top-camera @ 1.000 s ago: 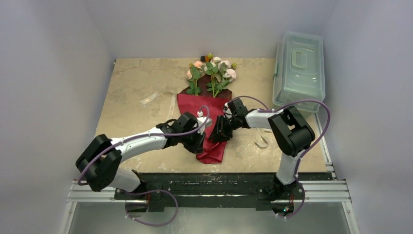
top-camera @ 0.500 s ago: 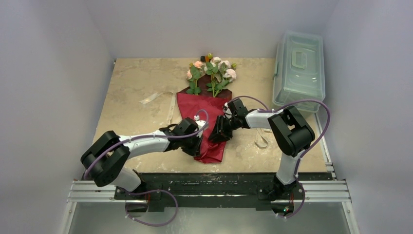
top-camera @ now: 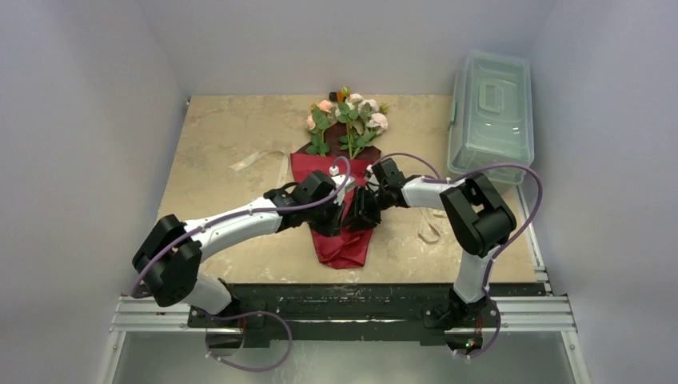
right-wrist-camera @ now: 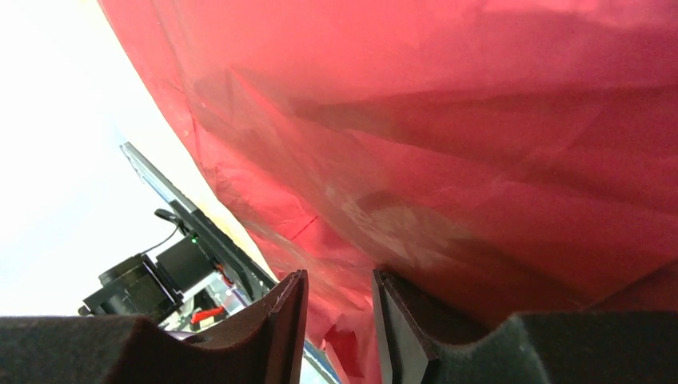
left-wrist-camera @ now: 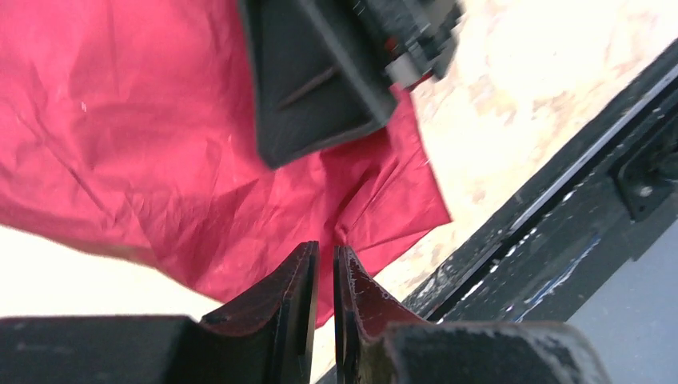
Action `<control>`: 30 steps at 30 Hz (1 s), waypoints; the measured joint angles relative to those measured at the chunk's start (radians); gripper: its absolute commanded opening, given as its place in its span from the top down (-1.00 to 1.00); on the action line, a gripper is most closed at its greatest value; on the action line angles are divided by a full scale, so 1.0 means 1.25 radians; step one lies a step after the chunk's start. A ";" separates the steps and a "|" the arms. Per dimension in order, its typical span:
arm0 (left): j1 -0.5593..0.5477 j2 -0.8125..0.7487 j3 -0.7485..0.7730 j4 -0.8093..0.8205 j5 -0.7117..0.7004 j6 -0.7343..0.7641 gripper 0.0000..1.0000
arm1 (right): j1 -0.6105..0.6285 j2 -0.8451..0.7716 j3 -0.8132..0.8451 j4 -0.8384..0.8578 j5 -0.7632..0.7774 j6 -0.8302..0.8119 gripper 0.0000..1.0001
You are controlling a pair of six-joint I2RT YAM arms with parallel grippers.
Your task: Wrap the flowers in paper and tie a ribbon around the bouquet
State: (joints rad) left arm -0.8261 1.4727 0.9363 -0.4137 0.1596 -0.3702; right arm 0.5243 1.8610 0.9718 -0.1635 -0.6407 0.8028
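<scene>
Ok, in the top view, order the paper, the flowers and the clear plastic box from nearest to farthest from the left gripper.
From the left gripper:
1. paper, directly under its fingertips, mid-table.
2. flowers, straight beyond at the far edge, poking out of the paper's top.
3. clear plastic box, off at the far right.

Clear lidded box (top-camera: pixel 491 112) far right — marbled tabletop (top-camera: pixel 216 136).
</scene>
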 measured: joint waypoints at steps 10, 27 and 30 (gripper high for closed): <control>-0.010 0.101 -0.022 0.115 0.063 0.009 0.68 | 0.000 0.020 0.034 -0.011 0.002 -0.004 0.16; -0.082 0.170 -0.055 0.213 0.072 0.011 0.73 | -0.002 0.026 0.037 -0.032 0.002 -0.003 0.17; -0.081 0.162 -0.076 0.241 0.072 0.011 0.73 | -0.007 0.034 0.049 -0.038 0.002 -0.004 0.16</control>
State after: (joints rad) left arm -0.9279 1.6749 0.8417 -0.1127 0.2501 -0.3565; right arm 0.5156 1.9038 1.0332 -0.2104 -0.6380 0.7982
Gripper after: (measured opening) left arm 0.137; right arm 0.417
